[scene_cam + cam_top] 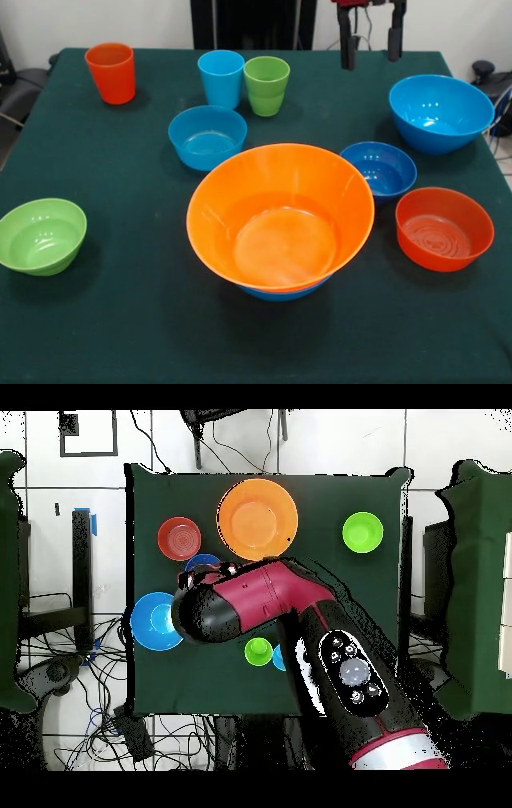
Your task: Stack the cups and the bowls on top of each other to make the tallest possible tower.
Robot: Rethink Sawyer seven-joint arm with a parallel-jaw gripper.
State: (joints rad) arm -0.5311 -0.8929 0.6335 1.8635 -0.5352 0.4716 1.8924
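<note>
The tower is the very large yellow-orange bowl [280, 216] [257, 518] nested in a bright blue bowl whose rim shows beneath it [284, 293]. The second large bright blue bowl [441, 112] [155, 621] stands apart. The medium light blue bowl [207, 137], small dark blue bowl [378, 169] [203, 563], orange bowl [444, 228] [179, 538] and lime green bowl [41, 235] [362, 532] stand singly. The orange cup [110, 72], light blue cup [221, 78] and lime green cup [266, 85] [259, 651] stand upright at the far side. My gripper [370, 36] is open and empty, high above the small dark blue bowl.
In the overhead view my arm [260, 599] covers the table's middle and hides the medium light blue bowl and the orange cup. The dark green table [144, 320] has bare cloth along the near edge. Cables lie on the floor beside the table.
</note>
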